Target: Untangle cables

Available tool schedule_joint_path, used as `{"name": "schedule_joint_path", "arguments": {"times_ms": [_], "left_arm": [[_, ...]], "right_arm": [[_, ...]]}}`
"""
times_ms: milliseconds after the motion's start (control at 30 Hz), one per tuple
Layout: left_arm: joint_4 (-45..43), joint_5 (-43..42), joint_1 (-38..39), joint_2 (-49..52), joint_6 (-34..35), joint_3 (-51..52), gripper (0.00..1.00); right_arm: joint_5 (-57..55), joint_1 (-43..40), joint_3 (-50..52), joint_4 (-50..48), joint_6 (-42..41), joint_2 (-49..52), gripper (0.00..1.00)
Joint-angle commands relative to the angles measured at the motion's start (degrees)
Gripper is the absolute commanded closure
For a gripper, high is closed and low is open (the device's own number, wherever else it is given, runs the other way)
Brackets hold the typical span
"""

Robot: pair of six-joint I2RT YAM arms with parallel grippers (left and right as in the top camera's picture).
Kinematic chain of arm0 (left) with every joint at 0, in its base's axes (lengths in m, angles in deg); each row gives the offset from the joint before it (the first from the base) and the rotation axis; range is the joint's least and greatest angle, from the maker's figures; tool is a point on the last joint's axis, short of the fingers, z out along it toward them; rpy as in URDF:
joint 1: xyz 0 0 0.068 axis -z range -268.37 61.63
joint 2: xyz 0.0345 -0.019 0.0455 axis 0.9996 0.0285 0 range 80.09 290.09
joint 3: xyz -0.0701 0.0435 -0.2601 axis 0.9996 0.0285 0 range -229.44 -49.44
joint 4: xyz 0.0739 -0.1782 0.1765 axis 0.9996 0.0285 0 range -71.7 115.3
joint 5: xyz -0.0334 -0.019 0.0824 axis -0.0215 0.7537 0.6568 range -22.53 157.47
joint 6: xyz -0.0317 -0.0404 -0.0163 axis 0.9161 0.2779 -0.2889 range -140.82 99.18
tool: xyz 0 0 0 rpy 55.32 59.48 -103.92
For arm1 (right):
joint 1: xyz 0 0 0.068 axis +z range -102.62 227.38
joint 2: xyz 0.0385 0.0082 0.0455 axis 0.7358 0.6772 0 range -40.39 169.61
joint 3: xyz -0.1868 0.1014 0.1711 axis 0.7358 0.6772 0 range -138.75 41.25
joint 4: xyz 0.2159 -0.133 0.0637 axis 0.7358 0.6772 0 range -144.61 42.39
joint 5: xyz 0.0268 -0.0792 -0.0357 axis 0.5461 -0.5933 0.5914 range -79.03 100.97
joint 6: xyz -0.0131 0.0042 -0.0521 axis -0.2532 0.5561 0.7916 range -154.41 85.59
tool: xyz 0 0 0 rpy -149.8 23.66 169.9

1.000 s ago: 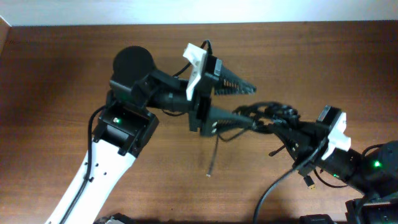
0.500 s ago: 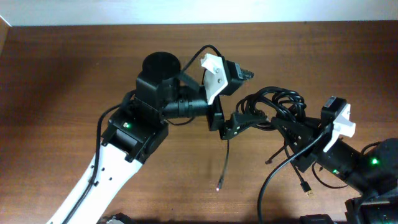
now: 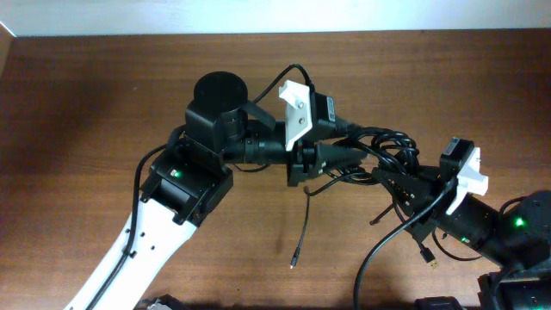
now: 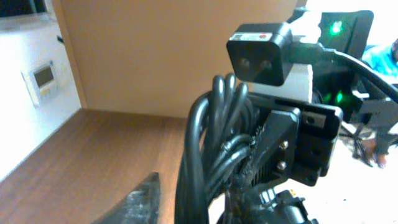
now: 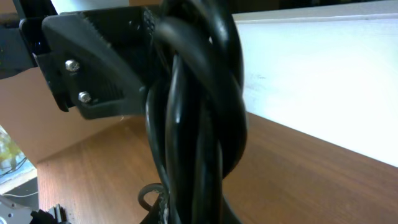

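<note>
Cables (image 3: 392,142), thin black knotted cords, bunched over our brown wooden bench (image 3: 86,103) between both arms | right fingers (image 3: 403,184) clenched on them | left fingers (image 3: 325,160) flank them, grip we cannot tell.

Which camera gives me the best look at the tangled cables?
The overhead view: it shows the whole bundle of cables between the left gripper and the right gripper, plus a loose plug end below. Both wrist views show only close-up black strands, with the knot's outline cut off.
</note>
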Motion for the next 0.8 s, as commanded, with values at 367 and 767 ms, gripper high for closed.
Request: {"name": "schedule_joint_path", "arguments": {"times_ms": [367, 767], "left_arm": [[-0.04, -2.29, -0.09, -0.39, -0.17, -0.31, 1.00], [-10.16, -11.26, -0.09, -0.42, 5.95, -0.33, 0.99]], "right_arm": [[-3.15, 0.13, -0.15, 0.72, 0.66, -0.46, 0.96], [-8.98, 0.15, -0.15, 2.38, 3.45, -0.46, 0.96]]}}
